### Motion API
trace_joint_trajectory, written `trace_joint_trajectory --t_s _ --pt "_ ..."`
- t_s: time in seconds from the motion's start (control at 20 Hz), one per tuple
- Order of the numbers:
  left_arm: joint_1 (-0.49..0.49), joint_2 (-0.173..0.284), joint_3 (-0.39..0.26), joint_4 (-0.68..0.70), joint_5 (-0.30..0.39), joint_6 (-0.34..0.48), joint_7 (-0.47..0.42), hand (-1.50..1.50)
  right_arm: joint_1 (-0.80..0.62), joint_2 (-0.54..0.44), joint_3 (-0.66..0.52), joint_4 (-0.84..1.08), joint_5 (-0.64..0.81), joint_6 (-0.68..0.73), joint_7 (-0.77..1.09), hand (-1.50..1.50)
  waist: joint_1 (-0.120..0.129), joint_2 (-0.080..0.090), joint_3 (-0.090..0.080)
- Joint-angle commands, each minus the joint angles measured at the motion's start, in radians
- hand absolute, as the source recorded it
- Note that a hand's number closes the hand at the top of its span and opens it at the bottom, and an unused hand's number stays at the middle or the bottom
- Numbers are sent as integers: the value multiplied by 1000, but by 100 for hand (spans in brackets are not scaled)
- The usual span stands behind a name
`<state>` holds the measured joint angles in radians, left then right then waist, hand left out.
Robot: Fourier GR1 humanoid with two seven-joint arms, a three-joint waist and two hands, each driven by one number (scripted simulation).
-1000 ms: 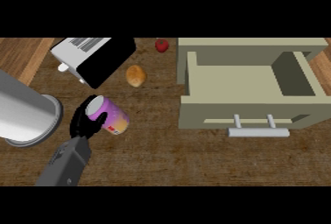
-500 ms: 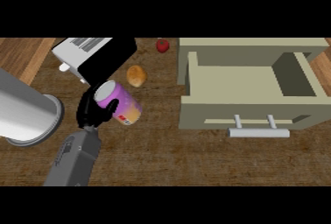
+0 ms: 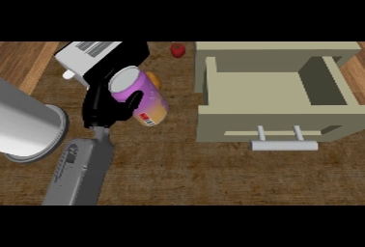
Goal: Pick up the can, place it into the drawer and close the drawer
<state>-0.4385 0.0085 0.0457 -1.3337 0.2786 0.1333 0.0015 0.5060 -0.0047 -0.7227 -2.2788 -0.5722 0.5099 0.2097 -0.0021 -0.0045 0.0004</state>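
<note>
- Left hand [image 3: 103,103], at nine o'clock of the view, is curled round the can [image 3: 139,96], which is held tilted and seemingly clear of the surface [image 3: 185,169], judged ready for carrying.
- Drawer [image 3: 274,91], at three o'clock of the can, is seen pulled open, so the can could be received.
- Toaster [image 3: 100,60] is seen at twelve o'clock of the hand.
- Handle [image 3: 284,144] is left facing six o'clock for closing.

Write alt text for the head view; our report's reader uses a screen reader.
The robot's left hand is curled round a purple can, left of an open beige drawer on a wooden counter. A toaster, a metal pot and a small red item are nearby.
</note>
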Motion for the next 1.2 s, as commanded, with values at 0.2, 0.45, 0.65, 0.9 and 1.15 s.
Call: trace_joint_trajectory --t_s 0.2,0.45,0.65,0.9,1.15 --pt "-128 -8 -125 -90 -34 208 115 150 -2 4 18 16 22 1 -20 -150 -11 3 0" --pt "-250 -8 -127 -74 -56 254 200 150 -22 4 50 -61 23 -72 35 -150 -10 4 0" --pt "-386 -8 -156 73 -45 345 173 150 -74 -22 27 -27 11 -63 65 -150 -17 6 0" --pt "-506 -8 -154 159 -4 373 195 150 -46 4 75 -60 24 -77 58 -150 -19 6 0" --pt "-673 -9 -206 310 39 454 167 150 -49 4 77 -30 35 -62 31 -150 -30 8 0"
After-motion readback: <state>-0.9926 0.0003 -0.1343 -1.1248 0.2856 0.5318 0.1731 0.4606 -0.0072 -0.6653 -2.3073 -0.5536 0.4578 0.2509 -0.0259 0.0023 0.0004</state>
